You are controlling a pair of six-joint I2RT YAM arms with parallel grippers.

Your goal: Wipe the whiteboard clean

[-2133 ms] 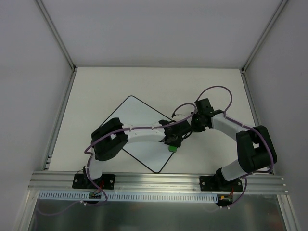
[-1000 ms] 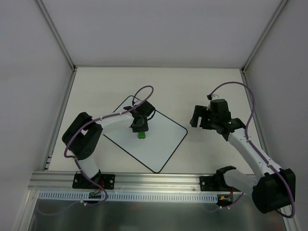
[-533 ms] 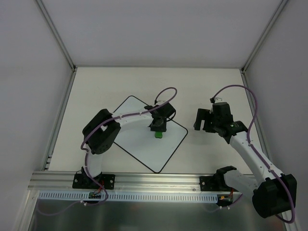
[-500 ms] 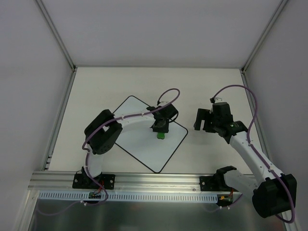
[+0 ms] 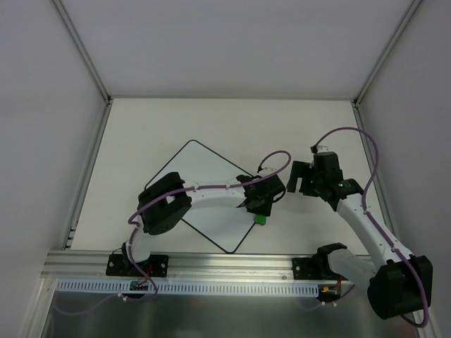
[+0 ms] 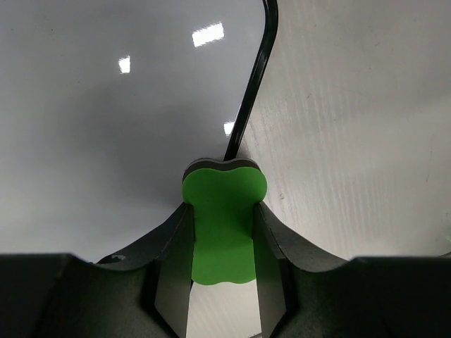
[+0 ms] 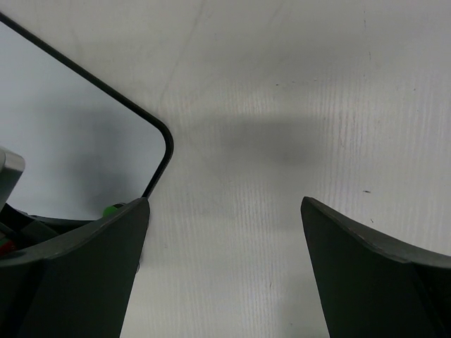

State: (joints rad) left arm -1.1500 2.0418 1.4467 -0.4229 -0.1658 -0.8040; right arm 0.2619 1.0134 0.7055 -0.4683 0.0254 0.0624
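Note:
The whiteboard [image 5: 201,186] lies at an angle on the table, and the surface I can see is plain white. My left gripper [image 5: 258,208] is shut on the green eraser [image 5: 260,219] at the board's right edge. In the left wrist view the eraser [image 6: 222,218] sits pinched between both fingers over the black edge of the whiteboard [image 6: 120,120], half above the bare table. My right gripper [image 5: 301,180] hovers open just right of the board, holding nothing. In the right wrist view, the right gripper [image 7: 224,205] is over the table beside the rounded corner of the whiteboard [image 7: 70,134].
The white table [image 5: 232,127] is fenced by side walls and a metal rail [image 5: 232,264] at the near edge, where both arm bases are bolted. My left arm stretches across the lower half of the board. A purple cable loops over each arm.
My left gripper has swept the eraser across the board from its upper middle, rightward and nearer, to the right edge. The right gripper has opened and moved up and to the right.

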